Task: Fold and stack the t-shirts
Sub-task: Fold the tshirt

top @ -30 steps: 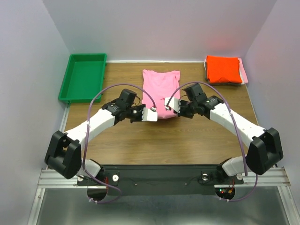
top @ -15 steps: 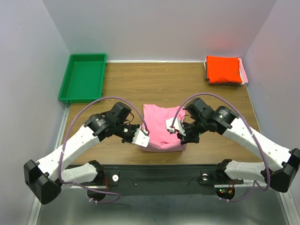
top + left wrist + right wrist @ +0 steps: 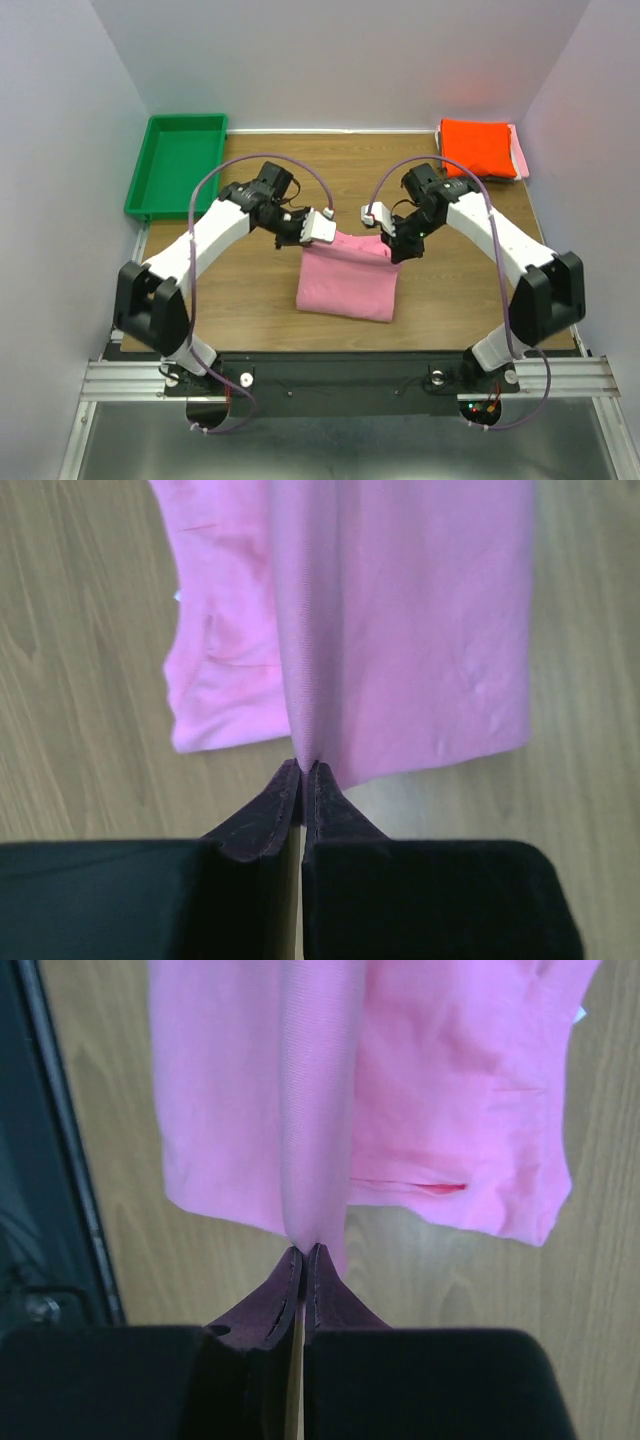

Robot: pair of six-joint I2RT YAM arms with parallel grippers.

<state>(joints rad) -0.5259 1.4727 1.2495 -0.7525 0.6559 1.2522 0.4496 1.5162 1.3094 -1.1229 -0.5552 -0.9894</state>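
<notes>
The bubblegum pink t-shirt is partly folded in the middle of the table. Its far edge is held up at two corners and its near part rests on the wood. My left gripper is shut on the left corner; the left wrist view shows its tips pinching a ridge of pink cloth. My right gripper is shut on the right corner, its tips pinching pink cloth. A folded orange-red t-shirt tops a stack at the far right, over a paler pink one.
A green plastic tray stands at the far left corner. White walls close in the table on three sides. The black base rail runs along the near edge. Bare wood shows around the pink shirt.
Both grippers pulled the pink shirt from the table's middle toward the near edge, then moved back away from me with its edge still held. The shirt now lies nearer than before.
</notes>
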